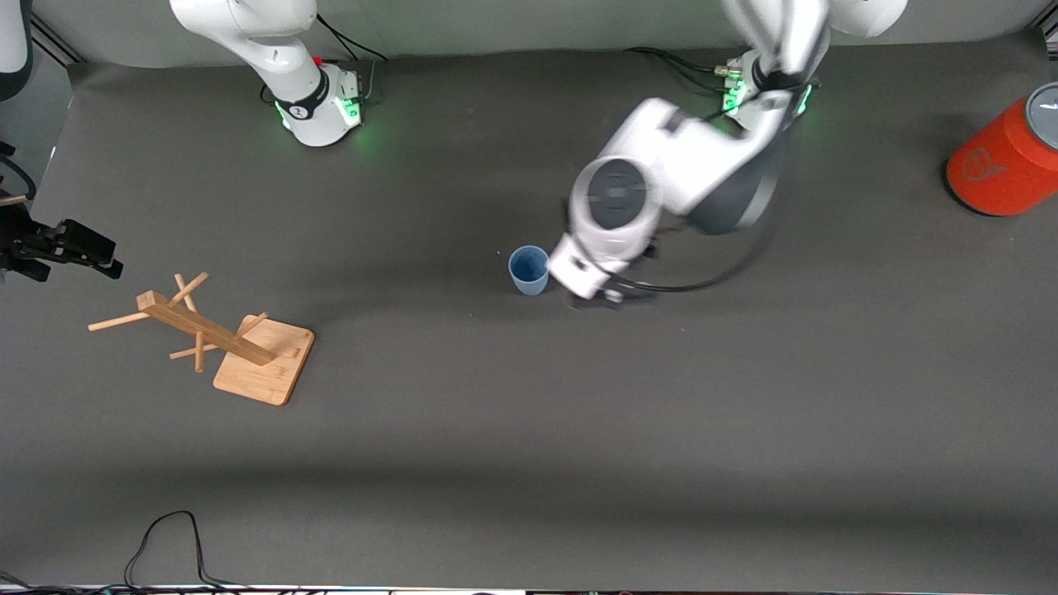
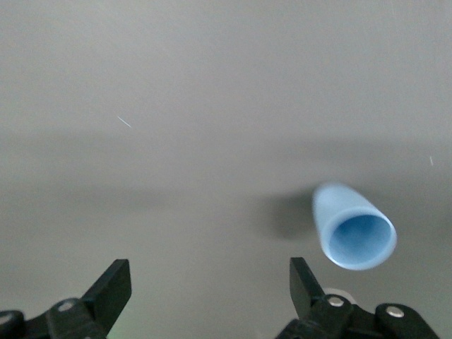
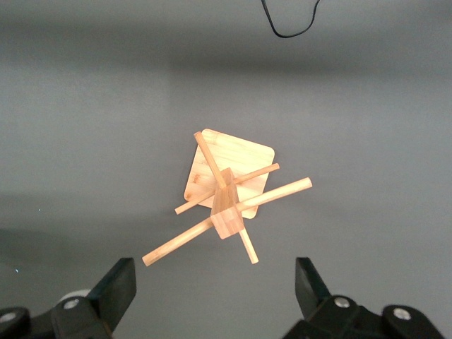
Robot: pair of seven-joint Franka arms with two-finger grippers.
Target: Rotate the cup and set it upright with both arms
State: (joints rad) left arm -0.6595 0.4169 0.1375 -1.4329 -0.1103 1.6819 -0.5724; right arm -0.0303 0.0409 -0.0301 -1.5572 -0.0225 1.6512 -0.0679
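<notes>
Front: high, faces the arm bases, whole table (image 1: 529, 463).
Left wrist: close above cup (image 2: 353, 226), shared with front.
Right wrist: above rack (image 3: 227, 192), shared with front.

Even soft light; left arm (image 1: 661, 182) motion-blurred; faint shadow beside cup (image 2: 353, 226).

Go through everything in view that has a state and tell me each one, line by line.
Cup: upright on the table, mouth up, not held.
Left end effector: open, empty, beside the cup.
Right end effector: open, empty, over the wooden rack.
Wooden rack: standing on its base.
Orange cylinder: standing, untouched.
</notes>
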